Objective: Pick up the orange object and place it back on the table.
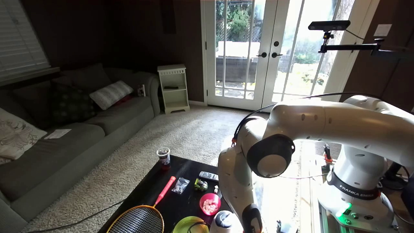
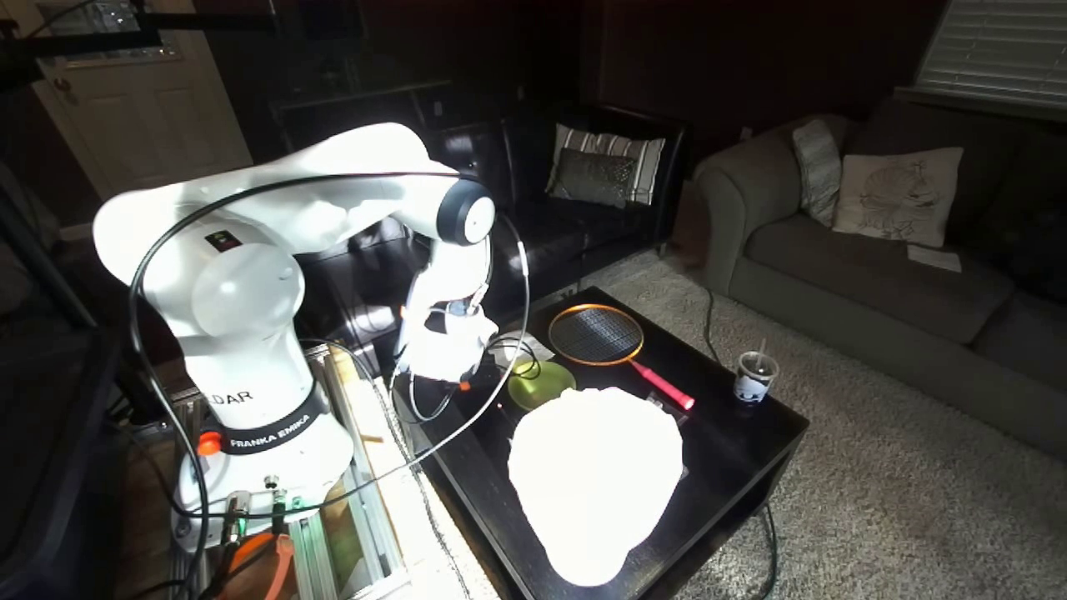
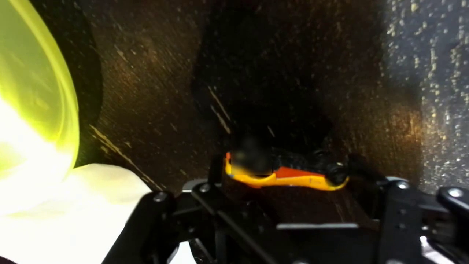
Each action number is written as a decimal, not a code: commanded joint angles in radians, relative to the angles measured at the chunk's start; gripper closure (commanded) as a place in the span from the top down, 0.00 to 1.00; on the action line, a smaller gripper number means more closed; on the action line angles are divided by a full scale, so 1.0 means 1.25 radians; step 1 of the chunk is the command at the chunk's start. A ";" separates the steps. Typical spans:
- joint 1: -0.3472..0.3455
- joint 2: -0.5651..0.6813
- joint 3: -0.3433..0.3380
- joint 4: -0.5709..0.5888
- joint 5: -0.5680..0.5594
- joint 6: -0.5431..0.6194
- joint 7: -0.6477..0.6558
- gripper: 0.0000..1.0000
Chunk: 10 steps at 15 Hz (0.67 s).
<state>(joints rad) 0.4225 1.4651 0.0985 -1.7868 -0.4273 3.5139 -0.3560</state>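
The orange object (image 3: 306,182), a small toy car in orange and yellow with black wheels, spans the gap between my fingers in the wrist view. My gripper (image 3: 289,170) is shut on it, one finger at each end. Part of the car is blurred, and I cannot tell whether it touches the table below. That black table (image 3: 146,91) fills the background there and shows in both exterior views (image 1: 147,187) (image 2: 738,471). The arm's lower end leaves the frame in an exterior view, and in both exterior views the fingers and the car are not clearly visible.
A green bowl (image 3: 71,95) stands close to the gripper's left in the wrist view. Also on the table are a pink bowl (image 1: 202,204), a racket (image 1: 163,193), a cup (image 1: 164,157), a remote (image 1: 208,176) and a green toy (image 1: 201,184). Cables (image 2: 523,333) hang around the wrist.
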 commanded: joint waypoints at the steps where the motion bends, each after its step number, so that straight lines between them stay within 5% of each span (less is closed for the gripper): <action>1: -0.003 0.033 -0.007 -0.004 0.002 0.075 -0.007 0.57; 10: -0.003 0.021 -0.024 -0.077 0.010 0.202 -0.008 0.57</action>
<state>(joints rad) 0.4223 1.4909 0.0678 -1.8581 -0.4251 3.7242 -0.3560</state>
